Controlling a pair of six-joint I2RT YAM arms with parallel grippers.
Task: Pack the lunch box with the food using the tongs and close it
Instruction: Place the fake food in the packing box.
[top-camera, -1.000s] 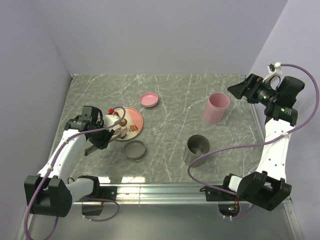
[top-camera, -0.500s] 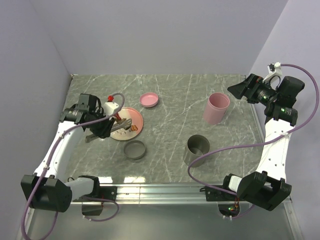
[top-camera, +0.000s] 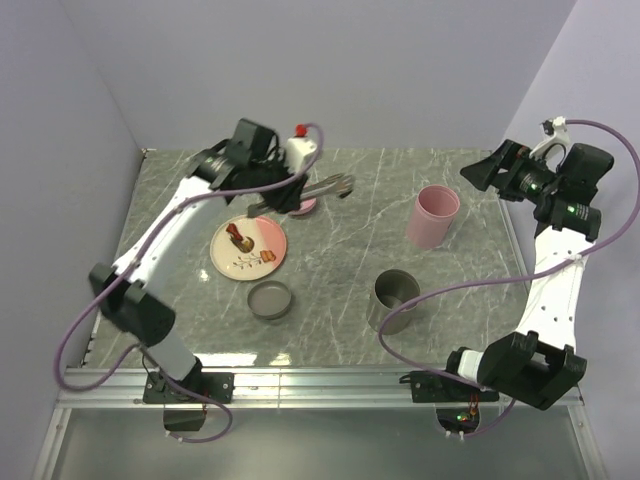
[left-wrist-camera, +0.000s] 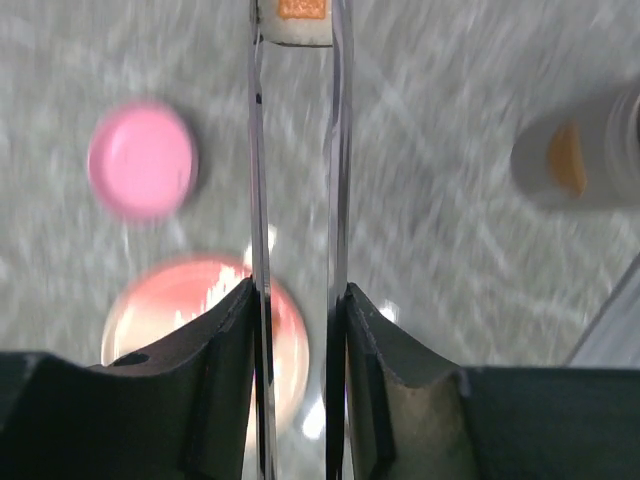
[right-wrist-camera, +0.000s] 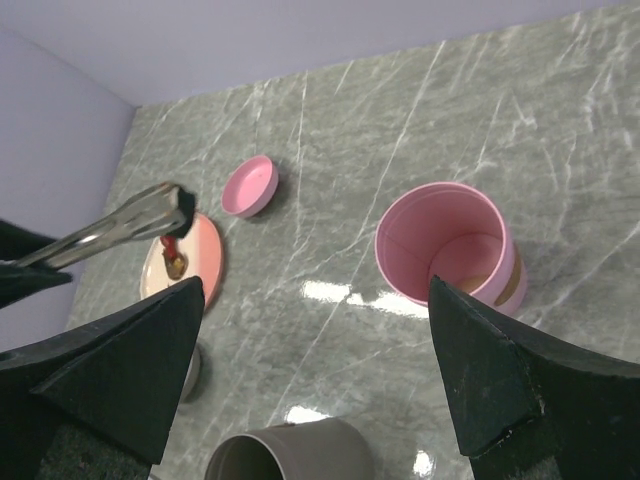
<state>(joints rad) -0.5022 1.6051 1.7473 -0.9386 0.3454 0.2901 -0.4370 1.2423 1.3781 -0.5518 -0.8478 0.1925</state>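
Two slim silver arms, the tongs, squeezed between our left gripper fingers, an orange-topped white cube pinched at their tips above the table, beyond the plate, our right gripper fingers spread wide.

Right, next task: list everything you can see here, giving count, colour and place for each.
table: one, grey marble, under everything
plate: one, pink, left of centre
food on the plate: a few small pieces, brown and orange
tongs: one, silver, above the table in the left tool
food in the tongs: one orange-and-white piece, at the tips
lid: one, pink, beyond the plate
tall cup: one, pink, right side, something orange inside
grey cup: one, grey, front centre
shallow grey dish: one, grey, near side of the plate
left tool: one, black, shut on the tongs
right tool: one, black, open, raised at the right
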